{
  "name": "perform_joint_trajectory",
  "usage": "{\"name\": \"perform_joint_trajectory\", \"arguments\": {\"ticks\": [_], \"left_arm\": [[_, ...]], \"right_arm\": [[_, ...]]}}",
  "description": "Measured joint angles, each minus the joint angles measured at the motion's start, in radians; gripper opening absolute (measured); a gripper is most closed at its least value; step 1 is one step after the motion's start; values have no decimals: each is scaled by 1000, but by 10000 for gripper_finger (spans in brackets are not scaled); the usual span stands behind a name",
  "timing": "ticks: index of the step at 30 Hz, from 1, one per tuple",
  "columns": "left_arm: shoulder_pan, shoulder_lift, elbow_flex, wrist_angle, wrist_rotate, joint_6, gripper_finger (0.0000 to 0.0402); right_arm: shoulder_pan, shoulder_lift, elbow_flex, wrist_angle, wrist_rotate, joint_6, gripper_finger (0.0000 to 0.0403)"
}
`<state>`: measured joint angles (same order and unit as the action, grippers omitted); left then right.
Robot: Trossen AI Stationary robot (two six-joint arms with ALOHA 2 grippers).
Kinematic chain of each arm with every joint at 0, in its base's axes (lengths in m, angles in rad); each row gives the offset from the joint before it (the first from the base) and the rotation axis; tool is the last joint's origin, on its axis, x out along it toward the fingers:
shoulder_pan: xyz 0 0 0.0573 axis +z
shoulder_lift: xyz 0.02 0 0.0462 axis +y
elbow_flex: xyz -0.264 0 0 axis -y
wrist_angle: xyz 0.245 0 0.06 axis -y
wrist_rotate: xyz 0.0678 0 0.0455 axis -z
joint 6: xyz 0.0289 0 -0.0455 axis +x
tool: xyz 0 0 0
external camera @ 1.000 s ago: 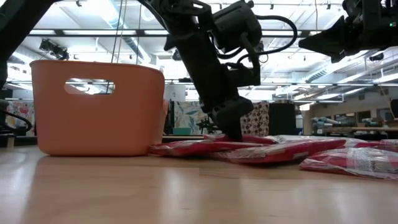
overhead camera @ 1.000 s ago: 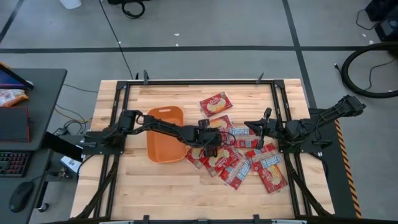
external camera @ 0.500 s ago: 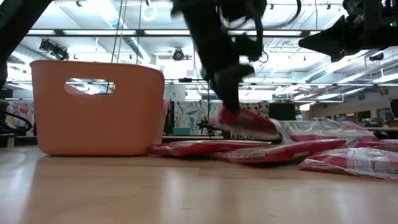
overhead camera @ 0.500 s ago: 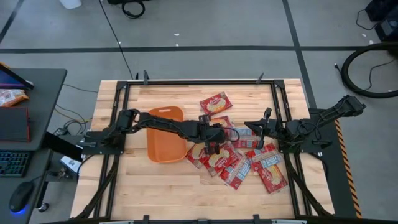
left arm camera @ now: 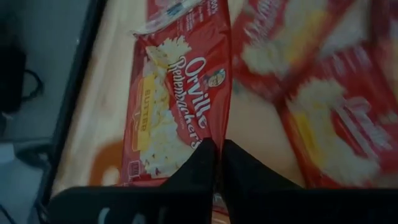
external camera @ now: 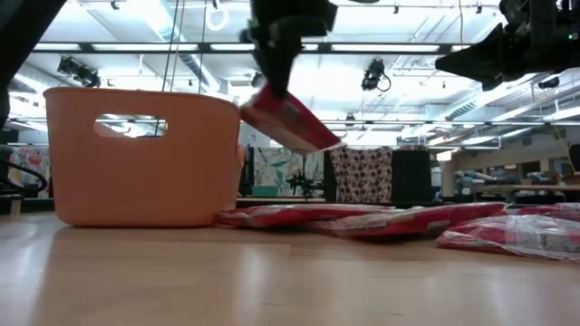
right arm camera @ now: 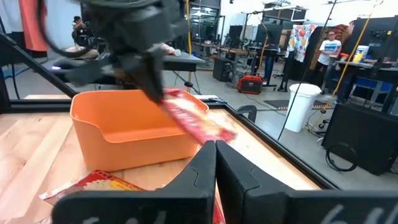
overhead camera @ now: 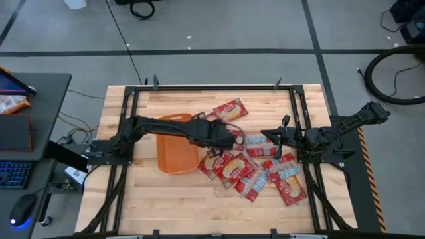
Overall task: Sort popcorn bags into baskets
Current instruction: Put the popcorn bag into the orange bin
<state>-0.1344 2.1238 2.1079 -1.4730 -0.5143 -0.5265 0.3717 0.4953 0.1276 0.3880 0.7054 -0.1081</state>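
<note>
Aloft, left claw (external camera: 272, 86) clamped on popcorn bag (external camera: 292, 122) beside basket (external camera: 140, 158) rim, above pile.

A pale wooden bench (overhead camera: 133, 192) inside a black metal frame, seen from above. An orange basket (overhead camera: 174, 159) sits left of centre, at about nine o'clock. A single popcorn bag (overhead camera: 230, 110) lies flat toward twelve o'clock. A loose, overlapping pile of red popcorn bags (overhead camera: 255, 174) spreads from the centre toward four o'clock; there seem to be about eight, though the overlap makes counting uncertain. The nearest bag lies just beside the basket.
</note>
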Motion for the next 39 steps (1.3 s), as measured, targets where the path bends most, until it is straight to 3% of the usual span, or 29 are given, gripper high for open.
{"name": "perform_joint_trajectory", "arguments": {"ticks": [4, 14, 20, 24, 29, 34, 39], "left_arm": [[-70, -10, -1, -103, 10, -125, 21], [-138, -62, -32, -98, 56, -225, 18], [-132, -194, -246, -96, 47, -315, 17], [-126, -340, -408, -98, 37, -478, 17], [-127, -461, -515, -90, 67, -716, 18], [-98, -462, -549, -51, 189, -854, 19], [-56, -411, -549, -16, 229, -844, 20]], "right_arm": [[0, 0, 0, -1, 0, 0, 16], [0, -1, 0, 47, 0, -48, 16], [-7, -5, 0, 63, 22, -133, 16], [-26, -8, 0, 85, 34, -188, 16], [-54, -8, 0, 120, 34, -235, 16], [-81, -8, 0, 153, 18, -254, 16], [-108, -11, 0, 166, -56, -260, 16]]}}
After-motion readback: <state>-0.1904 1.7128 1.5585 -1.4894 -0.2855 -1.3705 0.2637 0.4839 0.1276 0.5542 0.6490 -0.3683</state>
